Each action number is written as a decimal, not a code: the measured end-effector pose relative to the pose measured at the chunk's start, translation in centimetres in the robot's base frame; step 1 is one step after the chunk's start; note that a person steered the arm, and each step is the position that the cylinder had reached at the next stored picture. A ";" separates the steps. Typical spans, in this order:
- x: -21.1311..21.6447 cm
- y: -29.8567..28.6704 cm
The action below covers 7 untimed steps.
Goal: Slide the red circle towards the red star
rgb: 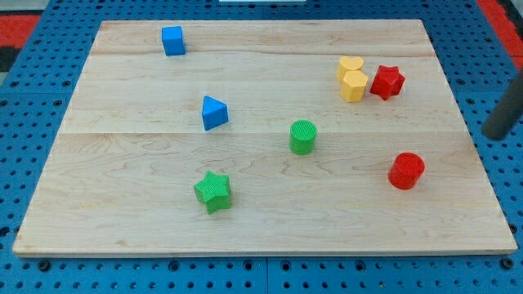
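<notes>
Pushing the red circle (406, 171) well means bringing my tip (495, 134), now off the worktop's (245, 237) right edge and well apart from every block, round to the circle's bottom side, then driving up the view. The red star (387, 82) sits above it, just right of the yellow blocks (352, 79), so a gentle push seems wise. No pincer exists here, so its state cannot be told. Rod's upper part is cut off; the yellow shapes are unclear.
</notes>
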<state>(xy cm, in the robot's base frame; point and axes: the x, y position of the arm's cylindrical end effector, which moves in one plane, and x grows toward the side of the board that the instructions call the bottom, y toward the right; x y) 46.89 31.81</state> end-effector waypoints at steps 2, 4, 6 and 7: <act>8.0 -7.8; 7.0 -14.8; 1.1 -13.0; 0.8 -10.7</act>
<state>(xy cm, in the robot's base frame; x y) 47.74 21.13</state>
